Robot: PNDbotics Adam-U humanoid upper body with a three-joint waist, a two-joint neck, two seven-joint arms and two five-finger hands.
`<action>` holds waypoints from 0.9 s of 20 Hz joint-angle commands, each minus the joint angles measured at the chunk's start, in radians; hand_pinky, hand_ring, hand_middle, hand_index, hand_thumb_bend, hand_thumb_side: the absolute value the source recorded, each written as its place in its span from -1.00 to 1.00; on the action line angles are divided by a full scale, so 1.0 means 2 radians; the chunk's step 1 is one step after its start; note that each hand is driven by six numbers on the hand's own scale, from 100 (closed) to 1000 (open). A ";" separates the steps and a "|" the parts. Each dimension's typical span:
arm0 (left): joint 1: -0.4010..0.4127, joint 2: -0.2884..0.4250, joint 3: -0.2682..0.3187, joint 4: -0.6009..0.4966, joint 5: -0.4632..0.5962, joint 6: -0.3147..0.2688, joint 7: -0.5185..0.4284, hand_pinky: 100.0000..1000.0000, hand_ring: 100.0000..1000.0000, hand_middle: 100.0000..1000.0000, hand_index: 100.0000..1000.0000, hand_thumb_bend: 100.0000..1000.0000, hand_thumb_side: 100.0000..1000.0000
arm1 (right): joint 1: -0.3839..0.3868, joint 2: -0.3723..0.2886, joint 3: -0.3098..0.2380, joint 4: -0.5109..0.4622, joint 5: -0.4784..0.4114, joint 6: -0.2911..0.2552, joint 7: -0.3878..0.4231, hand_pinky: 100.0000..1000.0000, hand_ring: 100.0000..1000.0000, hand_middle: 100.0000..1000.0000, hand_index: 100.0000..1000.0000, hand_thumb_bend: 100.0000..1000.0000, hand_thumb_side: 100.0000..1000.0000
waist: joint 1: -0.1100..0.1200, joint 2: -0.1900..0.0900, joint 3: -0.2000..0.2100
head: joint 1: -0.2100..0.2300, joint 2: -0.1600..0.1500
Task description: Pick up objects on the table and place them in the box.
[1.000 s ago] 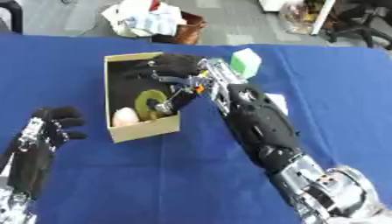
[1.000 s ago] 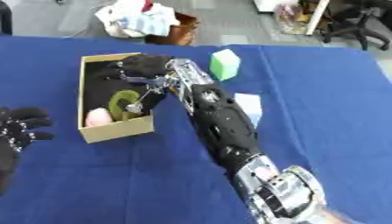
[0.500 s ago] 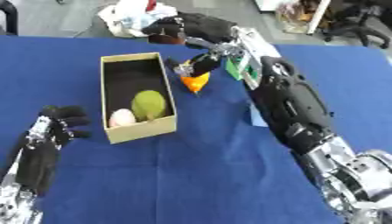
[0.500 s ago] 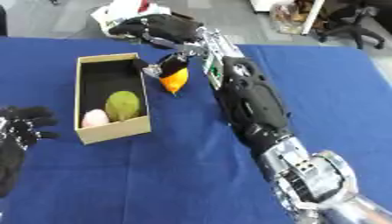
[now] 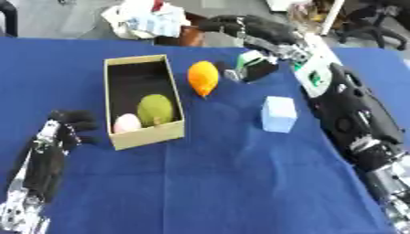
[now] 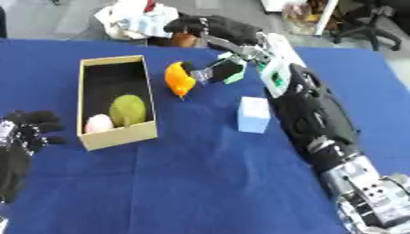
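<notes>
open blue cloth ahead, box left, pale blue cube right, orange fruit between

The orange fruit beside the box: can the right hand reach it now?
Probably yes. The orange fruit lies on open cloth right of the box, and the right hand hovers just beyond it, nothing between.

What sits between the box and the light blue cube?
An orange fruit lies on the cloth between the box and the light blue cube, nearer the box; the left eye view shows it.
</notes>
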 commanded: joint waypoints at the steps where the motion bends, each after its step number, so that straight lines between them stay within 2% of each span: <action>1: -0.002 0.011 0.005 -0.007 -0.003 0.000 0.003 0.19 0.38 0.27 0.44 -1.00 0.84 | 0.005 -0.040 0.004 -0.026 -0.042 -0.045 0.106 0.76 0.95 1.00 1.00 -1.00 0.00 | 0.005 -0.010 -0.002 | 0.002 -0.002; 4: -0.002 0.011 0.006 -0.007 -0.004 0.000 0.003 0.19 0.38 0.27 0.44 -1.00 0.84 | 0.024 -0.060 0.003 -0.030 -0.053 -0.045 0.154 0.79 0.98 1.00 1.00 -1.00 0.06 | 0.004 -0.010 -0.003 | 0.003 -0.002; 7: -0.002 0.012 0.007 -0.007 -0.005 0.000 0.004 0.19 0.38 0.27 0.44 -1.00 0.85 | 0.039 -0.074 -0.004 -0.024 -0.053 -0.045 0.179 0.79 0.99 1.00 1.00 -1.00 0.05 | 0.004 -0.009 -0.004 | 0.004 -0.003; 11: -0.002 0.012 0.007 -0.007 -0.006 0.000 0.004 0.19 0.38 0.27 0.44 -1.00 0.85 | 0.060 -0.088 -0.014 -0.014 -0.045 -0.045 0.185 0.79 0.98 1.00 1.00 -1.00 -0.02 | 0.004 -0.007 -0.005 | 0.006 -0.003; 18: -0.002 0.012 0.008 -0.008 -0.006 0.000 0.004 0.19 0.38 0.28 0.44 -1.00 0.85 | 0.086 -0.103 -0.018 0.004 -0.024 -0.045 0.174 0.79 0.94 1.00 1.00 -1.00 0.10 | 0.003 -0.008 -0.006 | 0.009 -0.003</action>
